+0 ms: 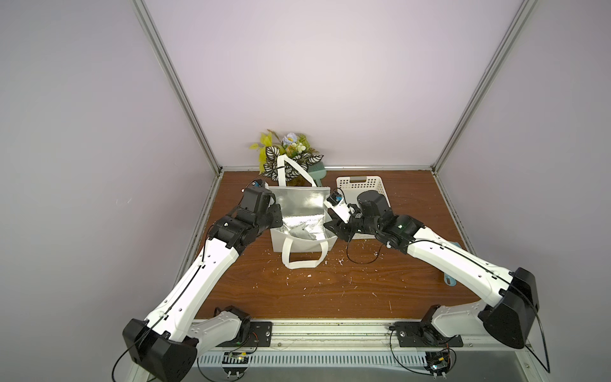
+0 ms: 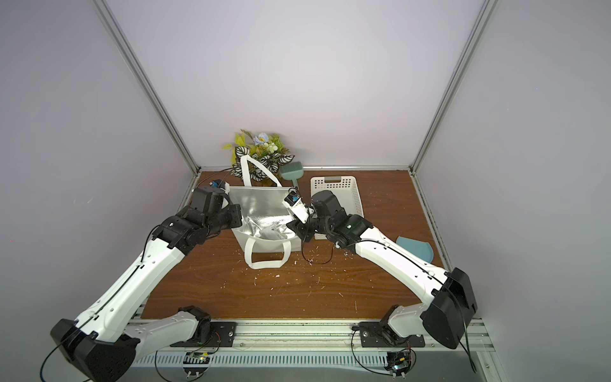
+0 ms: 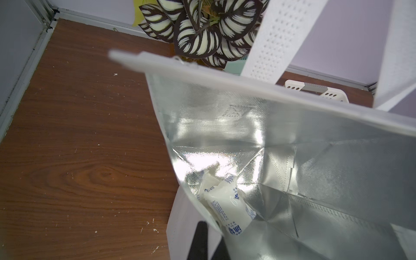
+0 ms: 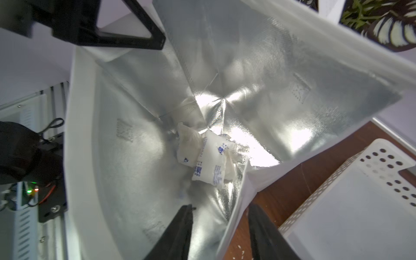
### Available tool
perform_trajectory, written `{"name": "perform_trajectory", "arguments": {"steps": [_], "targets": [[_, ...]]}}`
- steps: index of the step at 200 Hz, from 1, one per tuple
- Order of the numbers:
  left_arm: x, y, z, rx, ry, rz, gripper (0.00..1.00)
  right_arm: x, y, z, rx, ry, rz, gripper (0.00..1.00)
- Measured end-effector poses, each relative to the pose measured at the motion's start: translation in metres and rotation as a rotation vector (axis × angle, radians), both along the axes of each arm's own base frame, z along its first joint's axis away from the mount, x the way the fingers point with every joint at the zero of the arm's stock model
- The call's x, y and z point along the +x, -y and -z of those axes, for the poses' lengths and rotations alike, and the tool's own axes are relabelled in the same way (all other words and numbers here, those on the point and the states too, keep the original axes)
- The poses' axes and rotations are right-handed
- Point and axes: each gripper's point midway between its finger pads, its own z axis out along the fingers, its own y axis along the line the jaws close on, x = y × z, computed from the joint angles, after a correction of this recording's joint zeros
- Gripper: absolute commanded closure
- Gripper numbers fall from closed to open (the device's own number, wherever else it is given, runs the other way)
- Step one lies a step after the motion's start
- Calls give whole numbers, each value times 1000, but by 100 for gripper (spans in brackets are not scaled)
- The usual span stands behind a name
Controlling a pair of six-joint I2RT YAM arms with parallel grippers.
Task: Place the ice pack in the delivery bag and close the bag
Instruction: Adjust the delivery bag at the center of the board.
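With the ice pack (image 4: 211, 159) already down on the bag (image 1: 297, 248) floor, centre of the right wrist view, best to keep the left gripper (image 1: 276, 215) shut on the left rim and close the right gripper (image 4: 220, 209), jaws apart astride the right wall, to grip it. Lies crumpled among other packs (image 4: 186, 144), printed face up, long axis roughly top to bottom of that frame.

Blue print on the ice pack (image 4: 211, 157) — too small to read.
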Motion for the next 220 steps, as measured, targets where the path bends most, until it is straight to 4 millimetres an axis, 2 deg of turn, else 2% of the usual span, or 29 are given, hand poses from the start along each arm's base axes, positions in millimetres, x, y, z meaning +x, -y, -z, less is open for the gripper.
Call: {"name": "perform_trajectory", "arguments": {"steps": [16, 40, 74, 119, 146, 156, 165, 182, 199, 208, 220], "targets": [[-3, 2, 2, -26, -8, -4, 100, 19, 0, -6, 10, 4, 47, 91], [-8, 4, 2, -79, -16, -18, 100, 41, 3, -10, 11, 13, 94, 100], [-16, 11, 1, -180, -31, -34, 100, 67, 6, -17, 13, 14, 130, 100], [-28, 47, -1, -277, -42, 25, 97, 111, 22, -20, -19, -12, 165, 100], [-27, 53, -1, -308, -42, 24, 94, 117, 34, -17, -39, -27, 170, 100], [-25, 54, -2, -315, -38, 26, 89, 117, 37, -16, -46, -31, 168, 100], [-25, 56, -3, -320, -35, 31, 78, 117, 41, -16, -50, -33, 168, 100], [-24, 58, -3, -308, -27, 55, 64, 119, 45, -16, -46, -35, 165, 100], [-24, 57, -3, -282, -20, 74, 57, 121, 48, -17, -43, -36, 167, 100], [-25, 53, -3, -253, -16, 85, 55, 121, 50, -17, -43, -36, 170, 93], [-26, 46, -5, -217, -11, 104, 53, 121, 50, -17, -45, -34, 169, 70]]}}
